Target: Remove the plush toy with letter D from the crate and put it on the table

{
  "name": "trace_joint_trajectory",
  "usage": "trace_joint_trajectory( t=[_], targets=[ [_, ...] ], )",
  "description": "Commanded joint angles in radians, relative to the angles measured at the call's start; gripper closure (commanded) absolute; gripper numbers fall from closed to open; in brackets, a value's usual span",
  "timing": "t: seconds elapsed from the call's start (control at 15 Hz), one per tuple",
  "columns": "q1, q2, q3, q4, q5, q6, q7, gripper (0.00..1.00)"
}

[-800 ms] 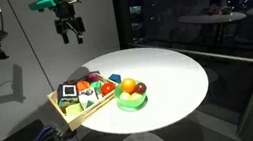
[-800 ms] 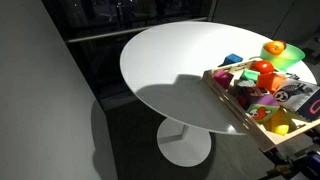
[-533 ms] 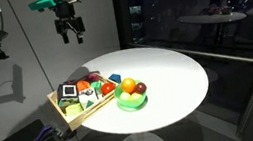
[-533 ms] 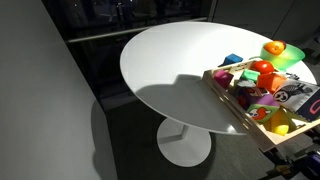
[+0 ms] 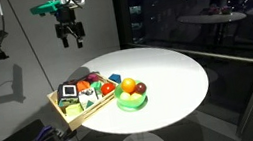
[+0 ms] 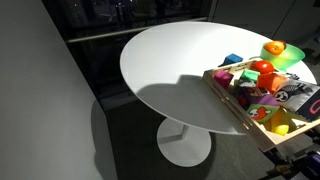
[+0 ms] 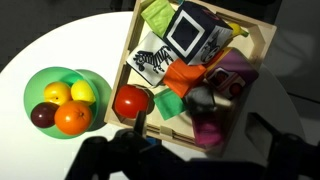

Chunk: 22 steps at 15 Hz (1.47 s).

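A wooden crate [image 5: 59, 104] full of plush toys stands at the edge of the round white table [image 5: 168, 79]; it shows in both exterior views [image 6: 232, 104] and in the wrist view [image 7: 262, 42]. A black-and-white plush cube [image 7: 190, 35] lies at one end of it [image 5: 69, 91]; I cannot read its letter. A zebra-striped toy [image 7: 152, 60], a red ball [image 7: 131, 101], and orange, green and purple pieces lie beside it. My gripper [image 5: 69, 33] hangs high above the crate, open and empty. Its dark fingers [image 7: 200, 150] frame the bottom of the wrist view.
A green bowl [image 5: 131, 102] with fruit stands on the table right next to the crate, also seen in the wrist view [image 7: 35, 85] and an exterior view [image 6: 284, 55]. The table's side away from the crate is bare. Dark windows are behind.
The gripper has shifted very slightly above the crate. Nothing on the table has moved.
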Motion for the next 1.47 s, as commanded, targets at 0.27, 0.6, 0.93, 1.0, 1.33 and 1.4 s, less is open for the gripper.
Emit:
trace_joint_trajectory(
  t=[0.27,0.6,0.93,1.0,1.33,1.4],
  targets=[
    [0.016,-0.022,0.023,-0.107,-0.034,-0.013,-0.005,0.0],
    [0.017,-0.026,0.031,-0.188,-0.074,0.011,0.003,0.0],
    [0.03,-0.03,0.043,-0.272,-0.068,0.125,0.01,0.0],
    [0.035,-0.033,0.048,-0.292,-0.065,0.161,0.017,0.0],
    [0.058,-0.031,0.078,-0.371,-0.074,0.337,0.054,0.0],
    [0.06,-0.029,0.084,-0.383,-0.077,0.371,0.064,0.0]
  ],
)
